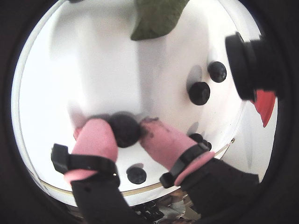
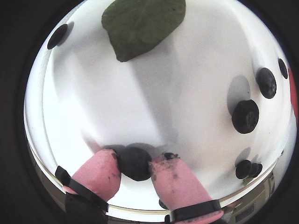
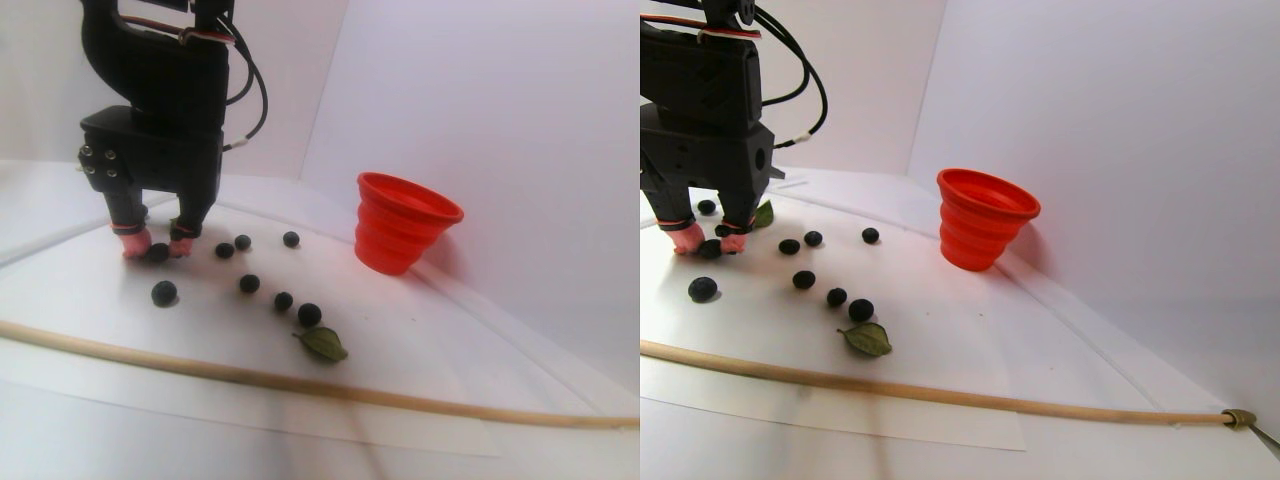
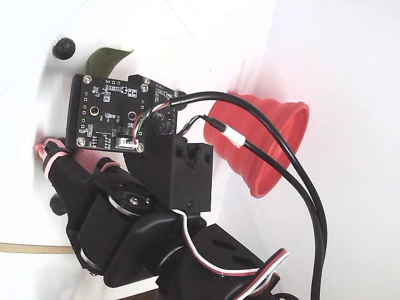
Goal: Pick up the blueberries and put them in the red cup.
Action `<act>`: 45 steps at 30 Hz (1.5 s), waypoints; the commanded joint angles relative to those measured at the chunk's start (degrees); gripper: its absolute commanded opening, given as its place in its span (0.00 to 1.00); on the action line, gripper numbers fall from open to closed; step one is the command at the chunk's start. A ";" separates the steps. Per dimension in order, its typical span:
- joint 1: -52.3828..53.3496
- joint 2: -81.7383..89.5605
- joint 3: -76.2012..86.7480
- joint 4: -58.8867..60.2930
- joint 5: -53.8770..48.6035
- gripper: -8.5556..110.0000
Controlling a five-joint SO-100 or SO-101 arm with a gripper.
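My gripper [image 1: 124,126] is down on the white sheet, its two pink fingertips pressed against either side of one blueberry [image 1: 125,133]. The other wrist view shows the same grip [image 2: 134,159] on the berry [image 2: 134,165]. In the stereo pair view the gripper [image 3: 155,250] stands at the left. Several loose blueberries [image 3: 250,283] lie between it and the upright red cup [image 3: 405,225] at the right. More blueberries [image 1: 199,93] [image 2: 245,116] lie to the right of the fingers. In the fixed view the red cup [image 4: 269,144] shows behind the arm.
A green leaf [image 2: 142,25] lies ahead of the fingers, another leaf [image 3: 323,343] near the front berries. A long wooden stick [image 3: 300,385] crosses the front of the sheet. White walls rise behind and to the right of the cup.
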 commanded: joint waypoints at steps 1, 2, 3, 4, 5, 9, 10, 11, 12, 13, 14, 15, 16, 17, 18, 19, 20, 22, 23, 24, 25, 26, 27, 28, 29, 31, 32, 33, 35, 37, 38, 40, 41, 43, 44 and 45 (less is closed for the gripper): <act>1.05 4.04 -0.44 0.44 -0.62 0.17; 1.14 4.66 -0.35 0.53 -0.70 0.17; 1.23 5.10 -0.35 1.05 -0.79 0.17; 1.32 5.80 -0.35 1.49 -0.88 0.17; 1.49 6.42 -0.35 1.76 -0.88 0.17; 2.02 8.88 -0.09 3.34 -1.49 0.17; 2.20 9.40 0.00 3.78 -1.67 0.17; 2.37 10.11 0.18 4.13 -1.67 0.17; 2.46 10.90 0.26 4.66 -1.76 0.17; 2.64 11.60 0.44 5.10 -1.93 0.17; 2.81 12.13 0.62 5.27 -2.02 0.17; 2.99 12.74 0.79 5.54 -2.20 0.17; 3.16 13.27 0.88 5.98 -2.37 0.17; 3.34 13.89 0.88 6.42 -2.55 0.17; 3.60 14.50 0.88 6.86 -2.72 0.17; 3.87 15.12 0.88 7.29 -2.90 0.17; 4.04 15.64 0.79 7.82 -3.08 0.17; 4.39 16.70 0.70 8.70 -3.25 0.17; 4.57 17.23 0.70 9.05 -3.34 0.17; 4.66 17.67 0.70 9.49 -3.52 0.16; 4.83 18.19 0.70 9.93 -3.69 0.16; 5.01 18.72 0.79 10.11 -3.87 0.16; 5.19 19.16 0.97 10.20 -4.04 0.16; 5.36 19.42 0.97 10.37 -4.22 0.16; 5.62 19.86 0.97 10.63 -4.31 0.16; 6.06 20.74 0.70 11.51 -4.39 0.16; 6.42 21.01 0.53 11.95 -4.48 0.16; 6.59 21.27 0.53 12.13 -4.66 0.16; 7.12 21.80 0.53 12.57 -4.92 0.16; 7.73 22.15 0.53 12.74 -5.19 0.16; 8.00 22.41 0.62 12.92 -5.36 0.16; 8.70 22.59 0.62 13.01 -5.63 0.16; 9.14 22.68 0.62 13.10 -5.80 0.16; 9.84 23.12 0.44 13.36 -6.15 0.16; 10.20 23.29 0.26 13.62 -6.33 0.16; 10.46 23.64 0.00 13.97 -6.33 0.16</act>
